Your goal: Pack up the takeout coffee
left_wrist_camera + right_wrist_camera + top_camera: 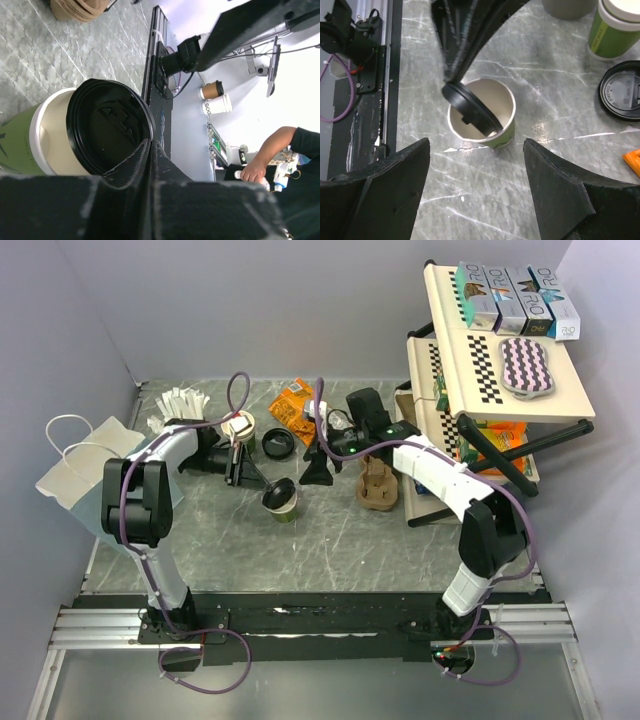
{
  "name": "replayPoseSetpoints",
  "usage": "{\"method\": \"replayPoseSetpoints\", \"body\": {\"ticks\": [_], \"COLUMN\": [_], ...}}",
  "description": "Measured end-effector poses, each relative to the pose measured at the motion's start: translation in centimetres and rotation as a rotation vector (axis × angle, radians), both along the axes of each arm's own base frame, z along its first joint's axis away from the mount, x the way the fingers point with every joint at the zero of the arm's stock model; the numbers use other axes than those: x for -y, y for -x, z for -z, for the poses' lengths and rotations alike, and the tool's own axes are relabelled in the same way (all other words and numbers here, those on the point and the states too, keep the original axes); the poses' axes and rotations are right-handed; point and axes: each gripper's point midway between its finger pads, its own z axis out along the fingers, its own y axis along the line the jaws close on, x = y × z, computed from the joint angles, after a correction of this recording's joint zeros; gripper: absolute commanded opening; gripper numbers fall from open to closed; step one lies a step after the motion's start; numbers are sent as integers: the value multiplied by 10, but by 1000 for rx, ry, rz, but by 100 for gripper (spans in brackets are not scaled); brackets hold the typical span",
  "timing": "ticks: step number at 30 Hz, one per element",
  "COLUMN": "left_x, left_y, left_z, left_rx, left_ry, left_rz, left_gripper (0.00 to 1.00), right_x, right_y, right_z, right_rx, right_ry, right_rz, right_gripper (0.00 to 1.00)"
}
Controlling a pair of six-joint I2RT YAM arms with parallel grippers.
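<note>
The takeout coffee cup, white above and green below, stands mid-table. Its black lid sits tilted in the cup's mouth, one edge raised over the rim and the other dipped inside. My left gripper is shut on the raised edge of the lid; its fingers come down from above in the right wrist view. My right gripper hangs open just right of the cup with nothing between its fingers.
A lidless white-and-green cup and a loose black lid lie behind. Also here are a grey cup of white sticks, an orange packet, a cardboard carrier, a paper bag at left and a rack at right.
</note>
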Motion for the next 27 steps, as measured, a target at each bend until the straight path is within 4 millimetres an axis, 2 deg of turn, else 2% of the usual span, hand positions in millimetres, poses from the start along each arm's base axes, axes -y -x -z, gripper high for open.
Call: {"method": "replayPoseSetpoints", "body": {"ticks": [5,10,15,19,24,27], "left_x": [-4,-6,-6,-6,-6,-7], "left_y": [3,3,2,1,3,6], "left_z": [3,3,2,1,-5,-15], "left_rx": [-9,-3,12,16,62,106], "left_ry": [6,9,11,11,14,10], "left_rz": [-3,-5,-4,-4,-1,1], "left_gripper": [24,26,26,33,38,39], "right_x": [-10,-20,-25,-27,-24,-7], "right_y": [-1,-3,-5,-5,-8,6], "right_z": [10,7,12,20,23,40], "right_rx": [-14,-2,-4,-6,74,126], "right_ry": [9,-3,-2,9,22,61], "right_rz": [-5,-16,-20,-30,-43,-60], "right_gripper": [82,82,82,81,77,75]}}
